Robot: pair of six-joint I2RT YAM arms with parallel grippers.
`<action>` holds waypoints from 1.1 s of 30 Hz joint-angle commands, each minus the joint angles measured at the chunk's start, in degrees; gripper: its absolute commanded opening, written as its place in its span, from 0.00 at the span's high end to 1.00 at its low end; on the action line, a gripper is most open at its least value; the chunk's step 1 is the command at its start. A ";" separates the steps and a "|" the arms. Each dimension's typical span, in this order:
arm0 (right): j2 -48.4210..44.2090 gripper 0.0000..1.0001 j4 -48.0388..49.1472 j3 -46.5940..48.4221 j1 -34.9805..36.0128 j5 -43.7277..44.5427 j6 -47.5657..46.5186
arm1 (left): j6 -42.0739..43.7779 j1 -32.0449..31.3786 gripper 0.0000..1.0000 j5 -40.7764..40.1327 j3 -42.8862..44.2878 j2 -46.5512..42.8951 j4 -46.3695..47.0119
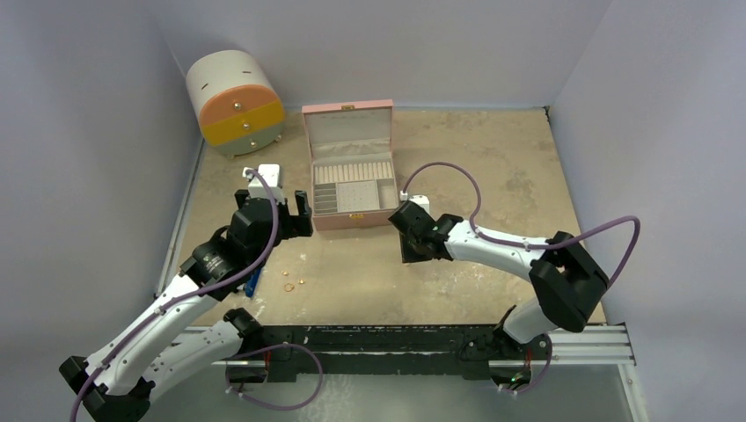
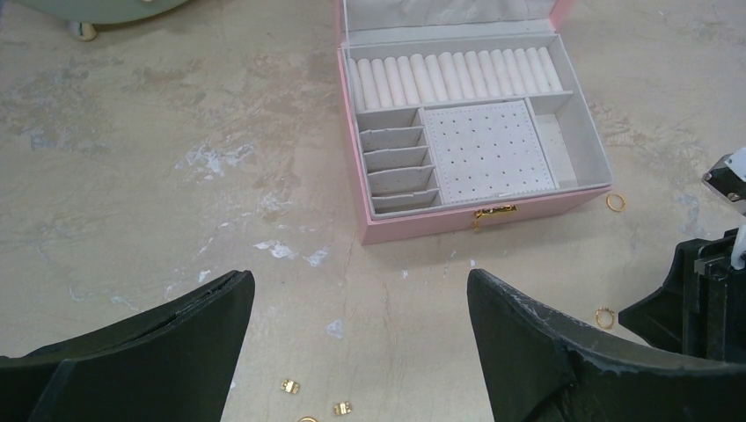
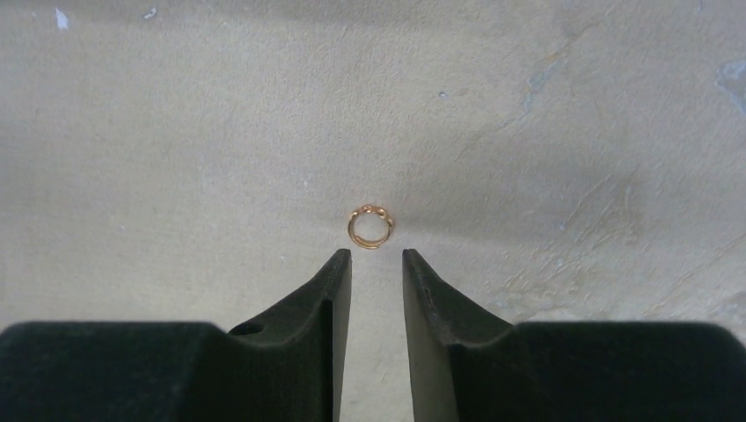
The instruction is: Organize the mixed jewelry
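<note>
Found right hand [image 3: 376, 255] low over the counter [image 3: 176, 132], fingers parted by a narrow gap, gripping nothing. Noted a gold ring [image 3: 369, 227] just ahead of the fingertips, lying flat and untouched, with a small knotted detail on the rim pointing away from the hand. Round, so no long axis to record. Legible only in the right wrist view. From above, located right hand [image 1: 407, 251] just off the front right corner of the pink jewelry box [image 1: 350, 167].

Found left hand [image 2: 359, 274] spread wide, holding nothing, with the box ahead and slightly right. Recorded in the left wrist view:
- corner ring [image 2: 616, 201], flat, just beside the box's front right corner
- near ring [image 2: 604, 316], flat, beside the black end of the right arm; possibly the ring above, cannot confirm
- two stud-like bits [image 2: 289, 386], well short of the box; orientation too small to judge

Inspected box with lid raised: ring rolls [image 2: 453, 75] across the back, narrow slots [image 2: 396, 158] stacked at left, perforated panel [image 2: 488, 149] in the centre, side bin [image 2: 563, 145] at right. Saw only pale lining in every compartment.

Picked out only from above: blue-handled tool [image 1: 252, 281] under the left arm, and a round drawer cabinet [image 1: 236, 101] in the far left corner, drawers shut.
</note>
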 commanded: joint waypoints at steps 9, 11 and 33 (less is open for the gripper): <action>0.98 0.69 8.70 -2.96 -5.23 -7.95 -15.56 | -0.05 -0.24 0.09 -0.83 0.60 0.59 1.11; 1.15 0.69 9.10 -3.07 -5.33 -8.42 -16.33 | -0.12 -0.24 0.09 -0.95 0.58 0.63 1.11; 3.11 0.73 11.52 -5.40 -5.44 -10.59 -19.71 | -0.14 -0.21 0.09 -1.18 0.69 1.45 1.03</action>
